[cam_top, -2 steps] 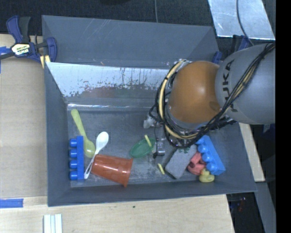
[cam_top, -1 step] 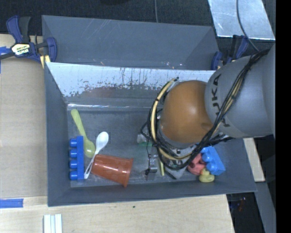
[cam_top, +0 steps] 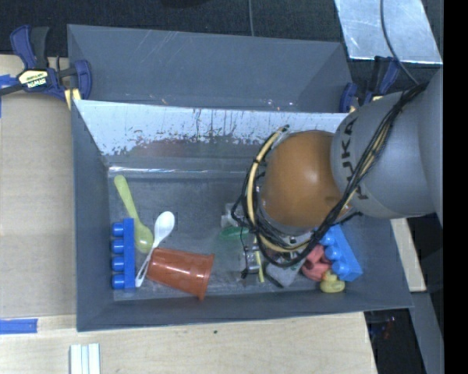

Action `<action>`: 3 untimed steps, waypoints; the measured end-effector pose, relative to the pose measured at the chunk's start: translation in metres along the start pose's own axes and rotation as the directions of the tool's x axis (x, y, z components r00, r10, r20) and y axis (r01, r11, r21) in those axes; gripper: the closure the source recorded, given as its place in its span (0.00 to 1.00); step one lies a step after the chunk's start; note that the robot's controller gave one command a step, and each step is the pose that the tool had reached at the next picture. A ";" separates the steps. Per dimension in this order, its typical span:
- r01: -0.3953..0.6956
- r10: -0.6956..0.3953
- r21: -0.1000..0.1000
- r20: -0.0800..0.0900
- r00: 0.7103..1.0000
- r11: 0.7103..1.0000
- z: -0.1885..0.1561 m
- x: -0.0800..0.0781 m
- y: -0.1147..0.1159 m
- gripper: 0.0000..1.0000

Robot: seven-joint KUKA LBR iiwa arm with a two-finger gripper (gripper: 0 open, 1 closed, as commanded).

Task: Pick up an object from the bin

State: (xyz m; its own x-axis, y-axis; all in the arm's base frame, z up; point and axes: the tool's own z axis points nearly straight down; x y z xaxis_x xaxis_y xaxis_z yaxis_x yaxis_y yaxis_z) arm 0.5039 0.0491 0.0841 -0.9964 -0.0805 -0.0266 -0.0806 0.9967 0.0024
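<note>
Along the front wall lie 1 tipped red cup and a pink-blue-yellow toy heap. The gripper sits low between them; open or closed, I cannot tell. Probably the reach-down step. Next it needs to close on something, maybe the green bit just behind.

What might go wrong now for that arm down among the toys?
The gripper sits low near the bin's front wall, so it might scrape metal. A pink piece, a blue piece and a yellow piece lie heaped close beside it; it may nudge them or catch two at once. The red cup, lying on its side, could roll if bumped.
</note>
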 end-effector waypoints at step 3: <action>0.021 -0.021 0.001 -0.004 1.000 1.000 -0.059 -0.007 -0.003 0.00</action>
State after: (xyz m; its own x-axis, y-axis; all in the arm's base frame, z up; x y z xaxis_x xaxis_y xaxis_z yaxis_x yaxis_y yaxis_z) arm 0.5091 0.0461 0.1432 -0.9946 -0.1012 -0.0229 -0.1012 0.9949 0.0012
